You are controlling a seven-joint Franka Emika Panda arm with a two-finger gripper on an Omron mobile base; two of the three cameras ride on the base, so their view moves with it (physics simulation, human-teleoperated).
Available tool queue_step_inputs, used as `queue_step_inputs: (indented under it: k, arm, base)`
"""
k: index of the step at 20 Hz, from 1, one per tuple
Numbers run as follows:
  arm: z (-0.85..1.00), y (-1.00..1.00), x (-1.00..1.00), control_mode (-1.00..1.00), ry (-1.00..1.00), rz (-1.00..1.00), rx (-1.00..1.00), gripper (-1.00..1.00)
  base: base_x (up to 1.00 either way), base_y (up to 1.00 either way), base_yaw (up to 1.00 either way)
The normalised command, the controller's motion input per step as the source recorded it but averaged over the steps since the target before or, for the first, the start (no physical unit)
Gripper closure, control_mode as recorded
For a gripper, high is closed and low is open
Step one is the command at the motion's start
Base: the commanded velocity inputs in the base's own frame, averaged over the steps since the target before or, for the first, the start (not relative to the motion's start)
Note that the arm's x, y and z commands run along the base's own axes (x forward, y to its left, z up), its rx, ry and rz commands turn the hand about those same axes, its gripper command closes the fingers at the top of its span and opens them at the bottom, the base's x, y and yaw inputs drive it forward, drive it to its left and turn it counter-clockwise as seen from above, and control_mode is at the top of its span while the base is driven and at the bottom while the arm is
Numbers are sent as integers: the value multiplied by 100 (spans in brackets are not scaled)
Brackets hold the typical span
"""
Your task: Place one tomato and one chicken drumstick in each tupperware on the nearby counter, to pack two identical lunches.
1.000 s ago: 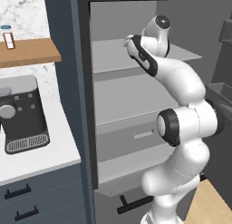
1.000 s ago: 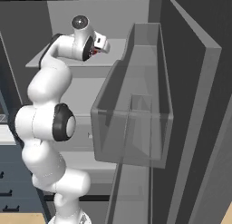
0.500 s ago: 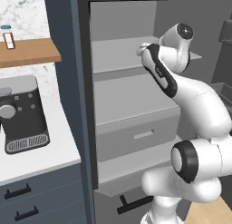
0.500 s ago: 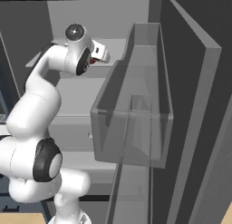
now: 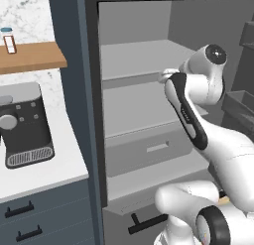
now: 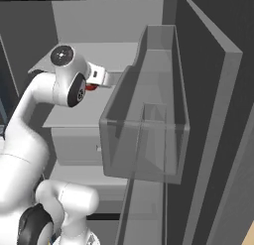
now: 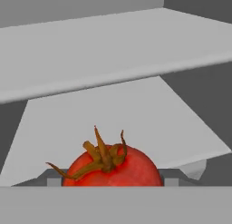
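A red tomato (image 7: 113,168) with a brown-green stalk sits between my gripper's (image 7: 112,180) two finger tips, low in the hand view. The gripper is shut on it. In the right base view a sliver of the tomato (image 6: 91,87) shows under the white hand, in front of the middle fridge shelf (image 6: 84,115). The left base view has the hand (image 5: 167,76) at the shelf's front edge. The white counter (image 5: 49,175) lies at the left. The tupperware and the chicken drumstick are out of view.
A black coffee machine (image 5: 25,125) stands on the counter under a wooden shelf (image 5: 30,58). The open fridge has grey shelves and a drawer (image 5: 154,151). A clear door bin (image 6: 144,135) juts out right of the hand. Dark cabinet wall (image 5: 74,90) separates counter and fridge.
The hand has come down and a little outward from the upper shelf with the tomato in it, and the arm's elbow has folded lower. The jaws have kept the same width.
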Motion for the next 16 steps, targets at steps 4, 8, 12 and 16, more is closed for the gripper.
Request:
queue_step_inputs:
  k: [4, 8, 12, 16]
  arm:
    - [-44, 0, -71, 100, 2, 0, -9, 100]
    - [0, 0, 0, 100, 0, 0, 0, 100]
    - [0, 0, 0, 100, 0, 0, 0, 100]
    - [0, 0, 0, 100, 0, 0, 0, 100]
  base:
    - [-25, 0, 0]
    - [-100, 0, 8]
    - [-100, 7, 21]
    - [-67, 88, 15]
